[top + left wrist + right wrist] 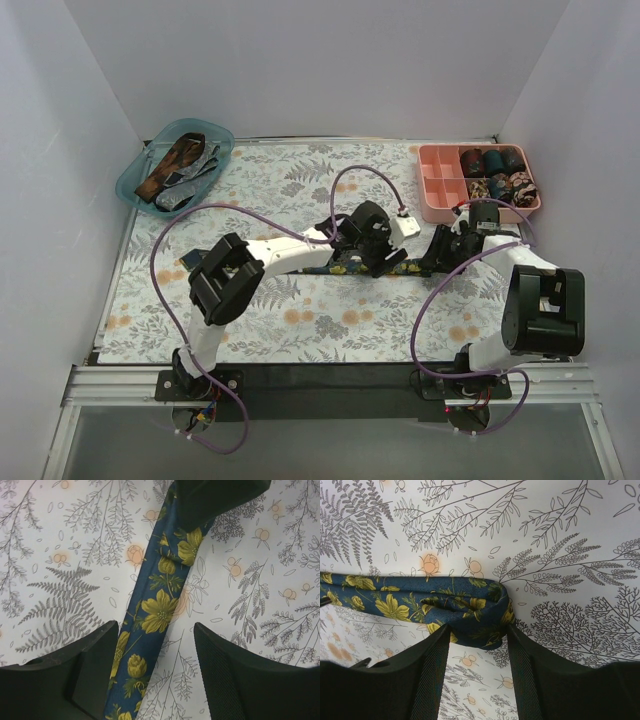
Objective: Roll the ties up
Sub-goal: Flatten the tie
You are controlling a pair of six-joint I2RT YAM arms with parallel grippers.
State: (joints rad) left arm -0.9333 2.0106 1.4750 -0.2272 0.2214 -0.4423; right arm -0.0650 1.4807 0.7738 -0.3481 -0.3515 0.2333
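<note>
While one navy tie [159,611] lies stretched | left tool [154,647] agape astride it | right tool [477,636] clamps its end

Both arms reach inward; left gripper [155,677] gapes, right gripper [477,672] pinches tie [465,612].

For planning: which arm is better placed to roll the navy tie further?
Probably right: the right gripper pinches the folded end of the navy tie, while the left gripper hangs open over the flat strip.

White walls [300,60], leaf-patterned tabletop [290,170]
</note>
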